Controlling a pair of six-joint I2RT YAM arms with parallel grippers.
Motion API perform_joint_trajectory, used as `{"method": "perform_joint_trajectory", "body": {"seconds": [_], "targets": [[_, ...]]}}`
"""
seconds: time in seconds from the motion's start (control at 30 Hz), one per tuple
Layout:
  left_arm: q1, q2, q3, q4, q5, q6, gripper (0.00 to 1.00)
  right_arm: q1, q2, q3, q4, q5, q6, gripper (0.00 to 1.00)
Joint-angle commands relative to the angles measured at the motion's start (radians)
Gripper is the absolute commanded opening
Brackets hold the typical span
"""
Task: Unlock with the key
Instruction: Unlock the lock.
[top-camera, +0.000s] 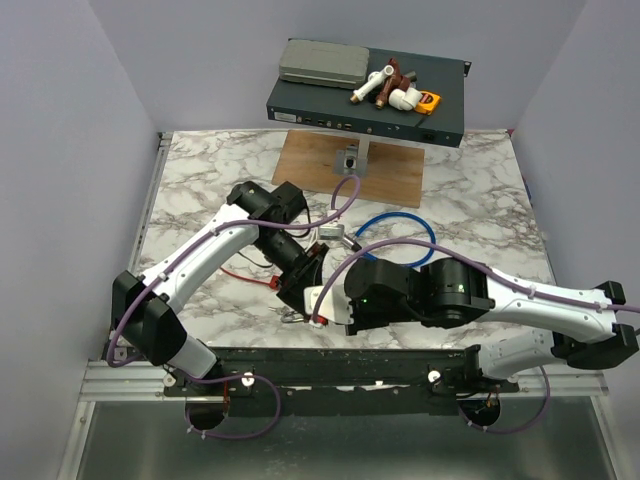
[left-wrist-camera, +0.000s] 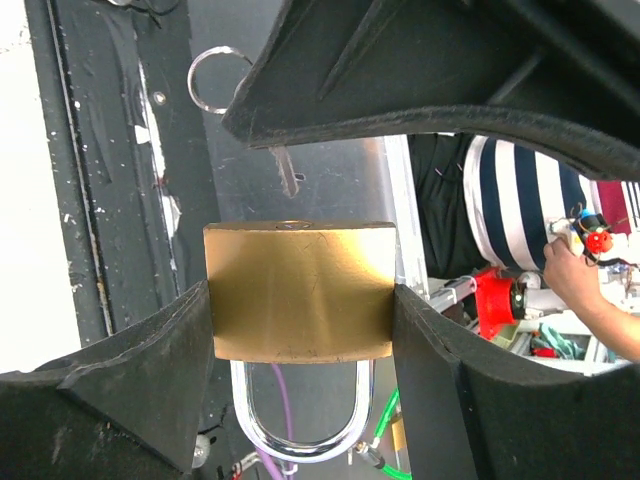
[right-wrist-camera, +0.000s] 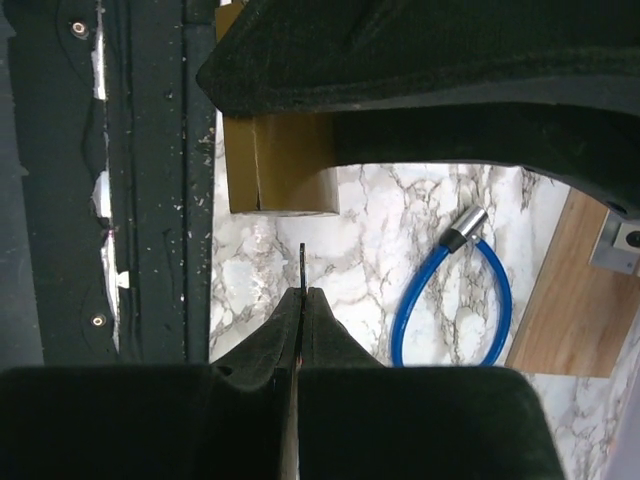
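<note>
Marble-patterned worktop (top-camera: 200, 190) lies between pale lavender walls, with a black rail along its near edge. From the near left corner the left arm (top-camera: 200, 260) reaches in toward the middle. The left hand (left-wrist-camera: 300, 310) is set at a middling width and clamps a brass padlock (left-wrist-camera: 298, 270), one dark pad against each narrow side. The padlock sits close to the near edge of the worktop, a little left of centre. Its silver shackle (left-wrist-camera: 300, 420) points away from the key, and both legs run into the body.

Just beside the padlock's opposite end is the key (right-wrist-camera: 302, 262), a thin blade seen edge-on. It sticks out from the fingertips of the right hand (right-wrist-camera: 303, 295), which is pinched fully together on it. The tip stands just short of the brass, with a small gap showing (the left wrist view shows the same gap). A silver key ring (left-wrist-camera: 218, 80) shows behind the blade.

Further right, a blue cable (right-wrist-camera: 450, 300) lies in a loop on the marble, near a wooden board (top-camera: 350, 165) at the far centre. Above the board a dark rack unit (top-camera: 400, 110) carries a grey box (top-camera: 322, 62) and some pipe fittings (top-camera: 385, 88). The right arm (top-camera: 480, 295) crosses in from the near right corner.
</note>
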Motion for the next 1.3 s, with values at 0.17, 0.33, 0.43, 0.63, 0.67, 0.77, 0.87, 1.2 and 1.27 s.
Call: {"method": "perform_joint_trajectory", "body": {"seconds": [0.17, 0.33, 0.43, 0.63, 0.67, 0.77, 0.87, 1.2, 1.27], "targets": [[-0.018, -0.04, 0.024, -0.073, 0.066, 0.012, 0.0, 0.038, 0.031, 0.001, -0.014, 0.006, 0.021, 0.01], [-0.025, -0.039, 0.024, -0.071, 0.054, 0.018, 0.0, 0.045, 0.035, 0.016, -0.014, 0.007, 0.029, 0.01], [-0.028, -0.037, 0.026, -0.071, 0.05, 0.017, 0.0, 0.051, 0.036, 0.019, -0.016, 0.017, 0.028, 0.01], [-0.035, -0.036, 0.03, -0.071, 0.035, 0.017, 0.0, 0.055, 0.033, 0.019, -0.014, 0.023, 0.028, 0.01], [-0.035, -0.036, 0.032, -0.071, 0.034, 0.016, 0.0, 0.057, 0.034, 0.019, -0.015, 0.023, 0.029, 0.01], [-0.039, -0.031, 0.036, -0.071, 0.023, 0.015, 0.0, 0.06, 0.035, 0.025, -0.014, 0.021, 0.031, 0.01], [-0.042, -0.026, 0.046, -0.071, 0.023, 0.014, 0.0, 0.061, 0.037, 0.026, -0.009, 0.019, 0.033, 0.01], [-0.045, -0.017, 0.057, -0.071, 0.023, 0.013, 0.0, 0.068, 0.048, 0.027, 0.004, 0.024, 0.031, 0.01], [-0.044, -0.02, 0.053, -0.071, 0.023, 0.014, 0.0, 0.069, 0.05, 0.029, 0.006, 0.029, 0.031, 0.01]]}}
